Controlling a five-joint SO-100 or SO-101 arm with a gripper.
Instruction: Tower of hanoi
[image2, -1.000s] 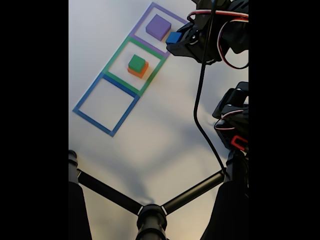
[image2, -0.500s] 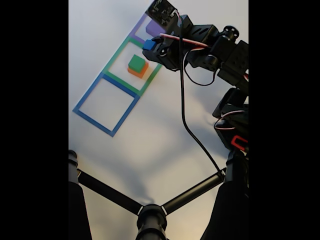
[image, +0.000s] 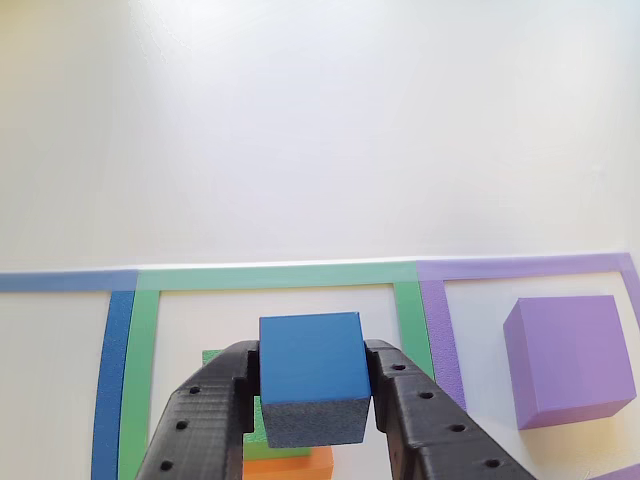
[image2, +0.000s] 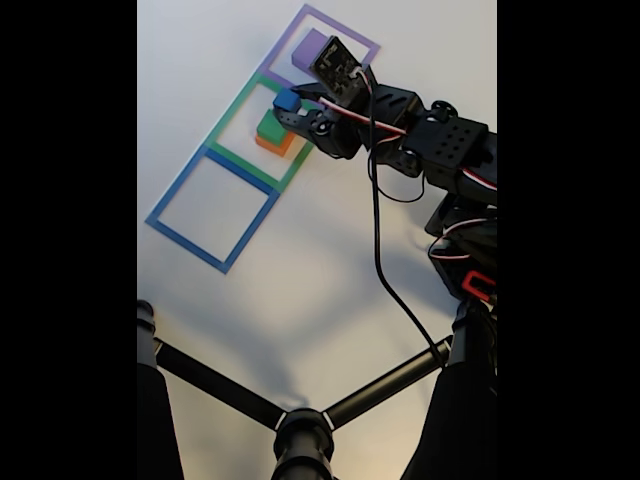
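Nearest the camera in the fixed view, black tripod legs (image2: 300, 405) are seen crossing the bottom of the white table (image2: 300, 280). Further off, the blue tape square (image2: 160, 222) is laid to the left, with the green tape square (image2: 222, 118) beyond it and the purple tape square (image2: 366, 42) farthest. The black arm (image2: 445, 150) is reached in from the right over the green square.

In the other view, the gripper (image: 312, 385) is seen at the bottom edge, clenched on the small blue cube (image: 310, 372), which is pinched on its left and right faces between the two black fingers (image: 215, 400) and held above the table. Directly beneath and behind the cube, the green block (image: 258, 425) is stacked on the orange block (image: 290, 464), both inside the green tape square (image: 275, 277); most of the pair is hidden by the cube and fingers, so whether the cube touches the green block cannot be told. To the right, the flat purple block (image: 572, 358) is set inside the purple tape square (image: 440, 330), well apart from the stack. At the left, a strip of the blue tape square (image: 112, 390) is visible just beside the green tape.
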